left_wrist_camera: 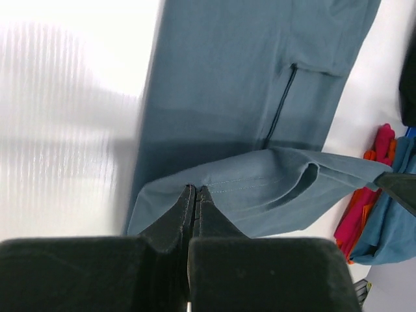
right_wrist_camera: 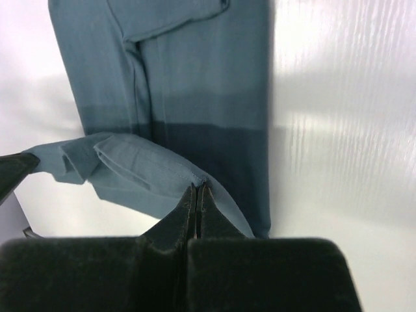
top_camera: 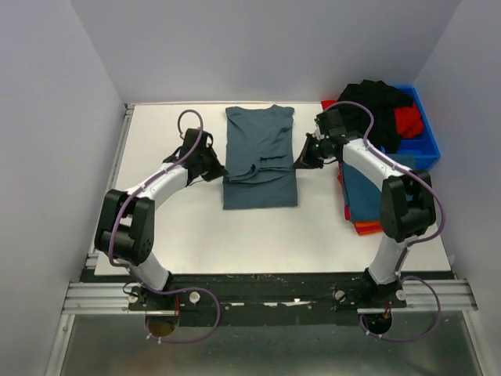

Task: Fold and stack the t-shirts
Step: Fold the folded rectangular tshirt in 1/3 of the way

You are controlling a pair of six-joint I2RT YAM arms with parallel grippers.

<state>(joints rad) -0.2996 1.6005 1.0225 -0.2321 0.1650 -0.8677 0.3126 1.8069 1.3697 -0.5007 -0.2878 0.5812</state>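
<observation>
A slate-blue t-shirt [top_camera: 260, 157] lies lengthwise on the white table [top_camera: 196, 227], sleeves folded in. My left gripper [top_camera: 221, 169] is shut on its left edge, and my right gripper [top_camera: 298, 162] is shut on its right edge. Both hold a hem fold lifted above the lower layer. The left wrist view shows the pinched hem [left_wrist_camera: 260, 185] at my closed fingertips [left_wrist_camera: 195, 190]. The right wrist view shows the same fold [right_wrist_camera: 136, 172] at its fingertips [right_wrist_camera: 196, 187]. A stack of folded shirts [top_camera: 362, 200], blue on orange and red, lies at the right.
A blue bin [top_camera: 419, 133] at the back right holds black and red garments [top_camera: 383, 110]. The stack also shows in the left wrist view [left_wrist_camera: 377, 214]. White walls enclose the table on three sides.
</observation>
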